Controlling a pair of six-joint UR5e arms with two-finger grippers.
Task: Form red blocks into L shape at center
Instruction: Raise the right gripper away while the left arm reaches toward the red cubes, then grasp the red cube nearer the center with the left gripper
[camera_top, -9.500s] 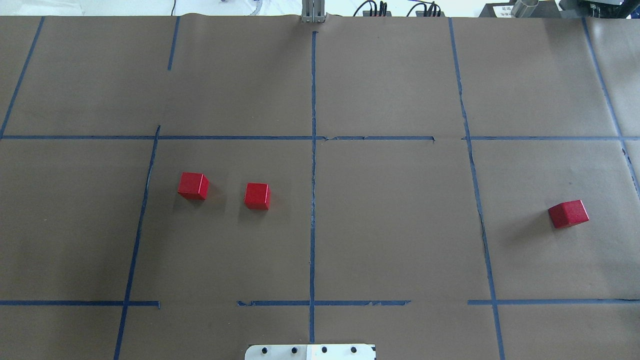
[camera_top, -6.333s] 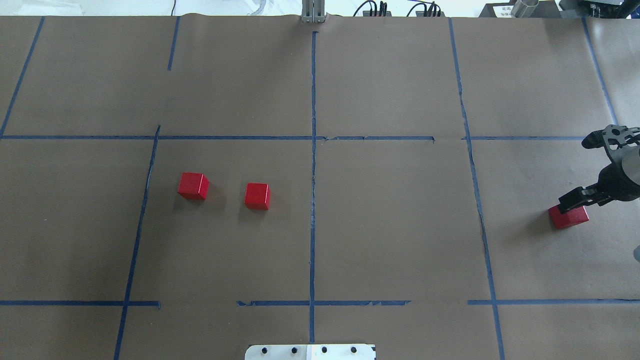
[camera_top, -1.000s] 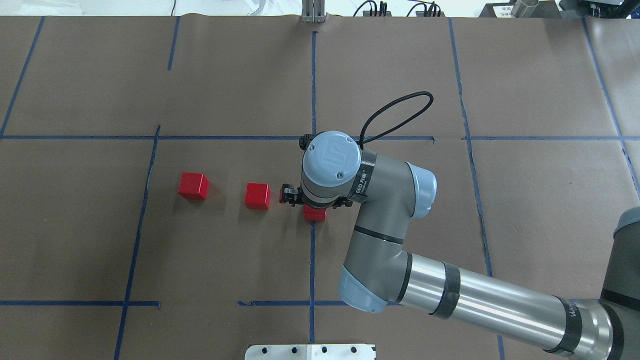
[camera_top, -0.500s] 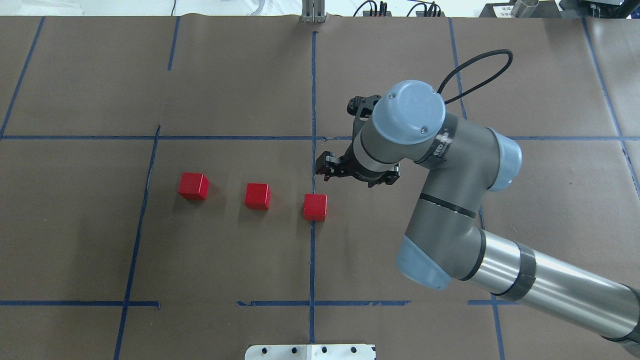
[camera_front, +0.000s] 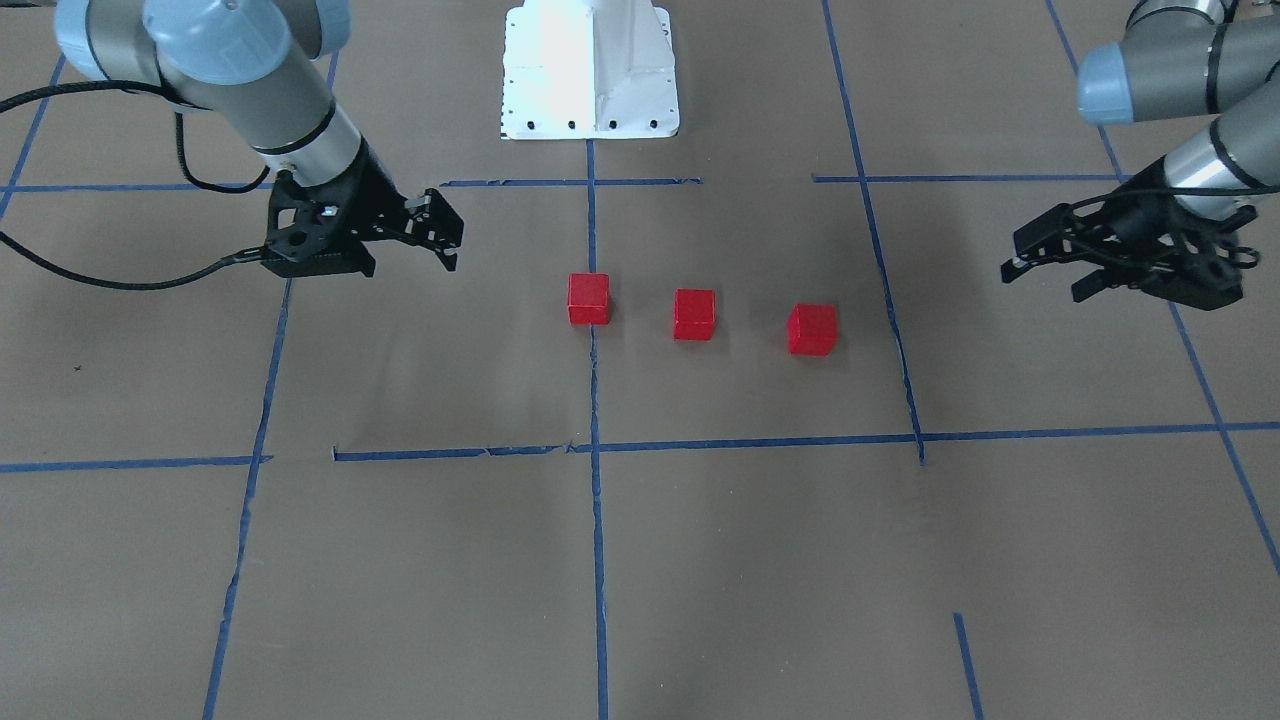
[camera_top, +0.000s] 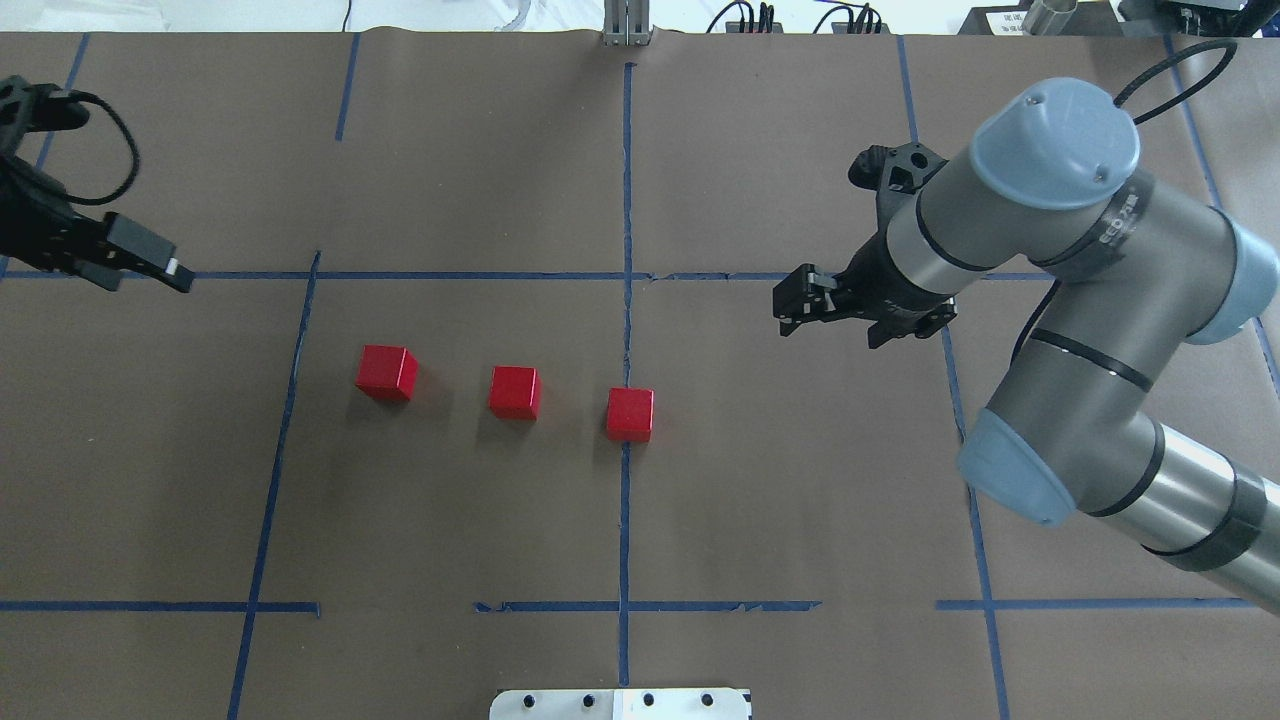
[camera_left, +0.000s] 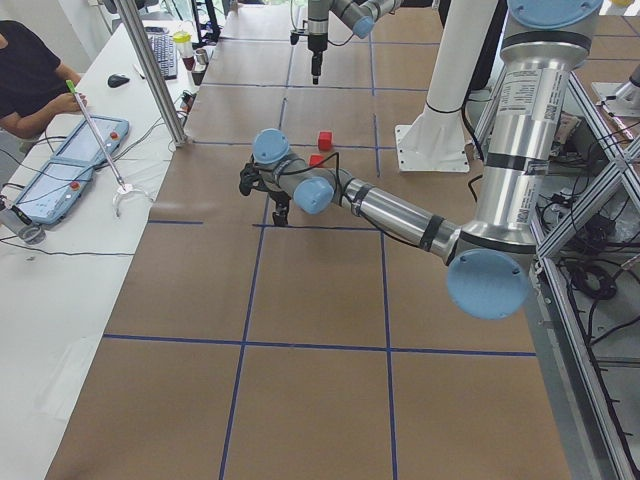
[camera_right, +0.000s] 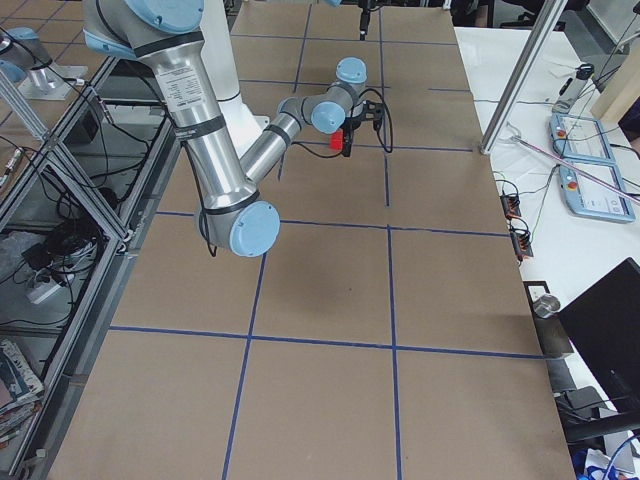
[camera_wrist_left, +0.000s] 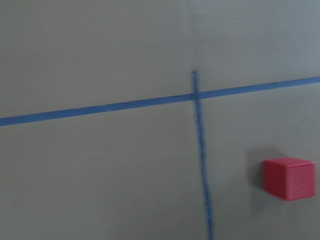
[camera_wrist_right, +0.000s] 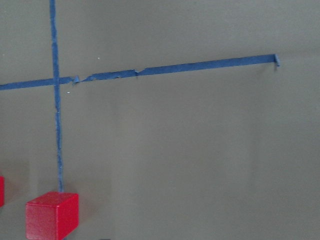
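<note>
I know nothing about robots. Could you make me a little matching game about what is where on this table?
Things:
1. small matte red cube nearest the robot's right arm
2. left black two-finger hand
3. right black two-finger hand

Places and states:
A. open, far out on the robot's left side
B. sitting on the central blue tape line
C. open, on the robot's right of that line

Pairs: 1-B, 2-A, 3-C

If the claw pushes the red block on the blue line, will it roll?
Probably not: the red block has flat faces, so it should slide, not roll. Its crisp edges suggest it is stiff; the brown paper may slow it.
</note>
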